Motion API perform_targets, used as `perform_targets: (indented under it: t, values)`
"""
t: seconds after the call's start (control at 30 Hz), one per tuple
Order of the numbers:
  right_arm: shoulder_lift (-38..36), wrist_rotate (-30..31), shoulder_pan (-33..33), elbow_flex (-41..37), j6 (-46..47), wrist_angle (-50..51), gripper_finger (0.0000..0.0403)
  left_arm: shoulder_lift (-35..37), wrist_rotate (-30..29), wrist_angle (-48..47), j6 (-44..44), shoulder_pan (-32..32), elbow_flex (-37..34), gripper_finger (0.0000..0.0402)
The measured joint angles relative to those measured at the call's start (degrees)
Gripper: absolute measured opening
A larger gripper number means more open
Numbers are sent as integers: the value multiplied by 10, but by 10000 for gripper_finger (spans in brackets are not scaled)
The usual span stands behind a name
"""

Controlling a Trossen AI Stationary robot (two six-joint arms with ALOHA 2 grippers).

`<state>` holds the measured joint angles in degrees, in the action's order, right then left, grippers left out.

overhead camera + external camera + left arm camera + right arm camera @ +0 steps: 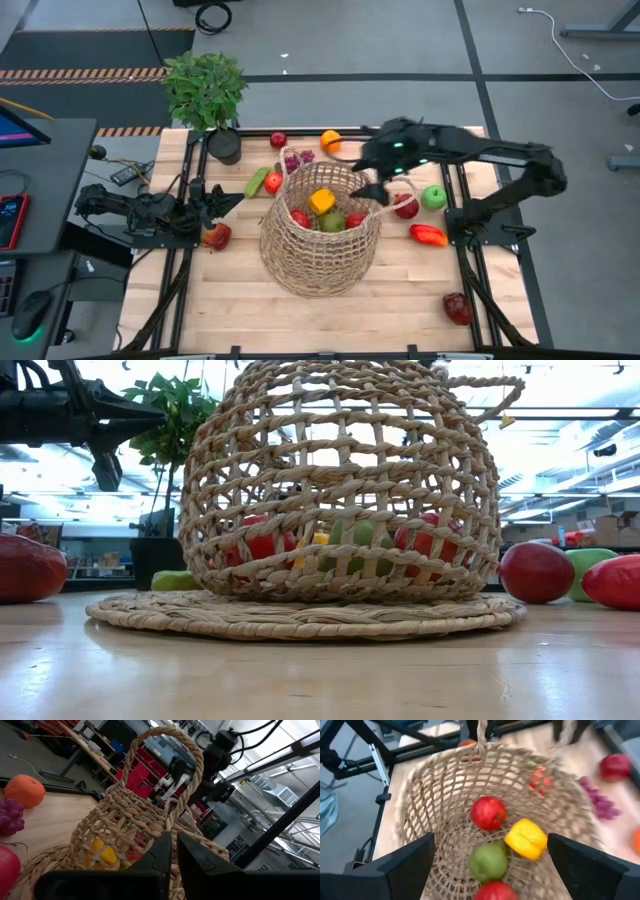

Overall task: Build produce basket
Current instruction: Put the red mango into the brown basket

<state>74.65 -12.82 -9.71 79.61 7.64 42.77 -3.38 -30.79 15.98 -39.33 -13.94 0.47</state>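
Overhead, right gripper [378, 186] open above basket [320, 262], left gripper [228, 203] closed, raised beside it

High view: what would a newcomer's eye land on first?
The wicker basket at table centre, already holding a yellow pepper, green pear and red apples. The right gripper hangs open over its rim; the left gripper waits shut to its left.
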Motion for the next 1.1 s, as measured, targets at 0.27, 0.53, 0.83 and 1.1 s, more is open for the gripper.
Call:
perform_targets:
  t: [0.27,0.53,0.83,1.1]
  values:
    - [-151,79,47,0,34,49,374,0,0,0,0,0,0,35]
    - [-219,143,107,1,105,116,368,0,0,0,0,0,0,35]
    - [-222,162,188,0,186,235,368,0,0,0,0,0,0,35]
    - [-220,133,229,0,276,354,368,0,0,0,0,0,0,35]
